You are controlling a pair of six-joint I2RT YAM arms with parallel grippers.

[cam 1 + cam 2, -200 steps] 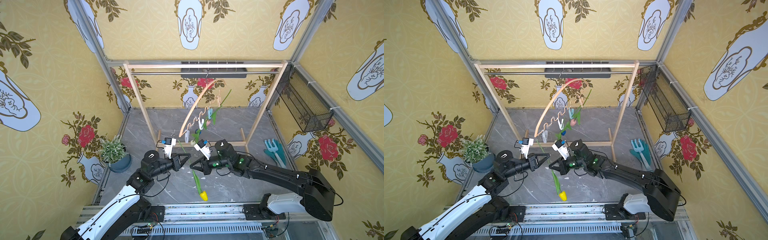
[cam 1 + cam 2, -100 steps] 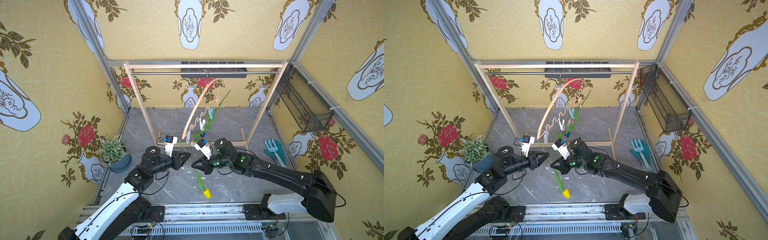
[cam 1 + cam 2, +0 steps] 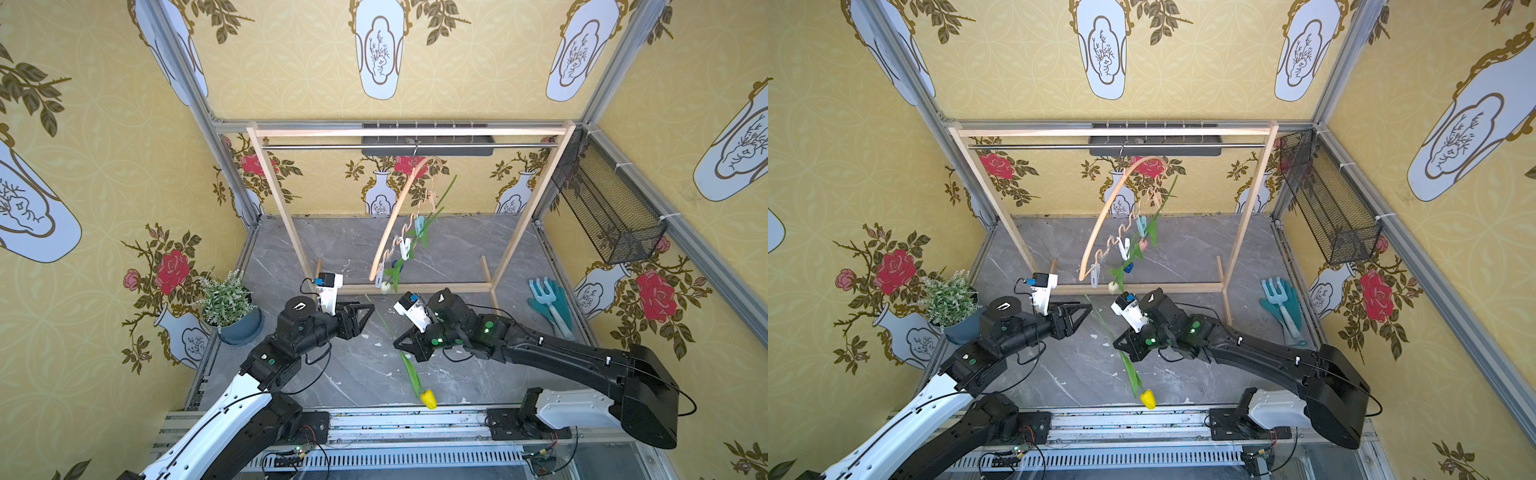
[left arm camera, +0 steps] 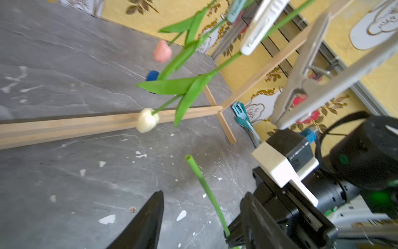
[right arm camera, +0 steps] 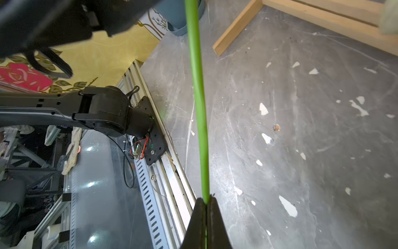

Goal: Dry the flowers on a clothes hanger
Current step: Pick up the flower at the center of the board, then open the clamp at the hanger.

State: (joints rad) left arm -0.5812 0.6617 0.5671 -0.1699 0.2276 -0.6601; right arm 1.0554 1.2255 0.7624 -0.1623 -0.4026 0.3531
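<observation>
The clothes hanger (image 3: 394,216) (image 3: 1100,220) hangs tilted from the rack's metal rail. Pegs on it hold three of the flowers head down: pink (image 3: 1143,244) (image 4: 162,51), blue (image 3: 1128,266) (image 4: 153,75) and cream-white (image 3: 385,286) (image 4: 147,120). Its lowest peg (image 3: 379,279) (image 4: 301,92) is empty. My right gripper (image 3: 398,347) (image 3: 1118,345) (image 5: 206,201) is shut on the green stem (image 5: 199,107) of the yellow tulip (image 3: 429,400) (image 3: 1148,399), whose head hangs down. My left gripper (image 3: 368,311) (image 3: 1086,309) (image 4: 203,194) stands open around the stem's upper part (image 4: 204,189), not touching it.
A wooden rack (image 3: 274,199) stands across the grey floor, its base bar (image 3: 436,287) just behind both grippers. A potted plant (image 3: 226,299) is at the left wall. A blue garden fork and glove (image 3: 548,307) lie at the right, below a wire basket (image 3: 606,216).
My left gripper has gone from shut to open beside the stem. The hanger has swung a little. My right gripper keeps its hold on the yellow tulip's stem.
</observation>
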